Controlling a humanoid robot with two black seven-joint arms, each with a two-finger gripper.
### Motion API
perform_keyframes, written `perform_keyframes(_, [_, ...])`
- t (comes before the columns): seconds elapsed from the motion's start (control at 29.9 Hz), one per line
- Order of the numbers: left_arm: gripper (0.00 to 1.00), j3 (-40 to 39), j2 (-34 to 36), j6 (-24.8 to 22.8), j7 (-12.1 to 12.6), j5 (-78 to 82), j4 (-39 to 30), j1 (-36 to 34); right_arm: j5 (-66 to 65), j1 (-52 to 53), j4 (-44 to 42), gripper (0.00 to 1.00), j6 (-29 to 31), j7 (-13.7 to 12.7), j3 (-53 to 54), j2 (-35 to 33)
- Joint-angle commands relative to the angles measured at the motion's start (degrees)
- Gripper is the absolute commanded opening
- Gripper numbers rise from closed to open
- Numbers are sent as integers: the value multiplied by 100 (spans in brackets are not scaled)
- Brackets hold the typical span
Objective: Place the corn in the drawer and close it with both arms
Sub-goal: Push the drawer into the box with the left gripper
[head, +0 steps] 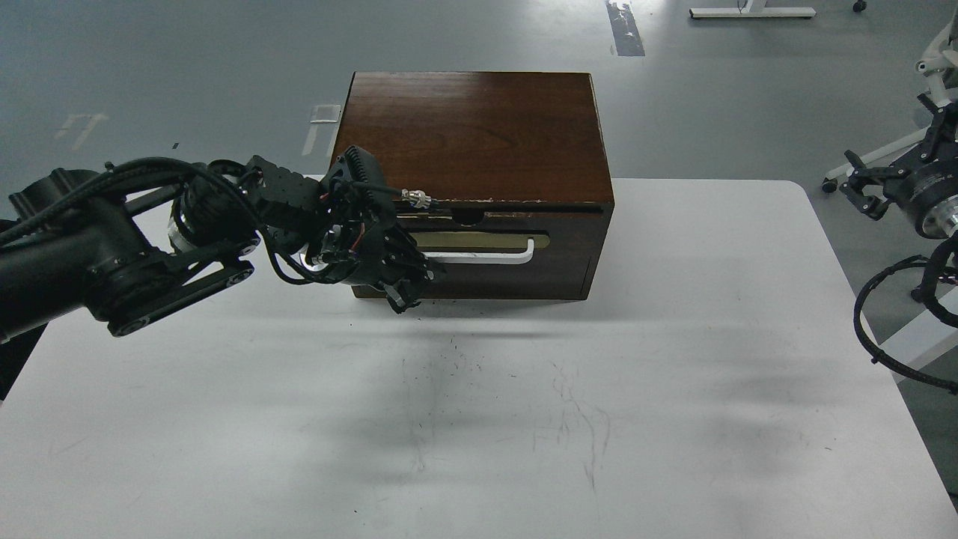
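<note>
The dark brown wooden box point(471, 135) stands at the back of the white table point(673, 374). Its drawer point(554, 258) sits flush in the box front, with the white bar handle point(486, 257) on a tan plate showing. The corn is hidden. My left gripper point(404, 288) is against the left part of the drawer front, covering the handle's left end; its fingers are dark and bunched, so I cannot tell open from shut. My right arm point(898, 299) is at the far right edge, off the table; its gripper is open.
Grey floor lies behind the table. A white stand and black equipment point(913, 187) are at the right, beyond the table's edge. Dark scuff marks point(569, 412) are on the table's middle.
</note>
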Motion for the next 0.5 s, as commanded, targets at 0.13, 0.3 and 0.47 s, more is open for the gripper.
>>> perform_keyframes(0.13, [0, 0, -4, 1, -7, -1, 97, -52, 0, -44, 1, 100, 0, 18, 6, 1])
perform_keyframes(0.3, [0, 0, -21, 1, -33, -1, -165, -158, 0, -53, 1, 100, 0, 18, 6, -17])
perform_keyframes(0.47, [0, 0, 23, 1, -77, -309, -701, -167, 0, -61, 1, 100, 0, 18, -3, -17])
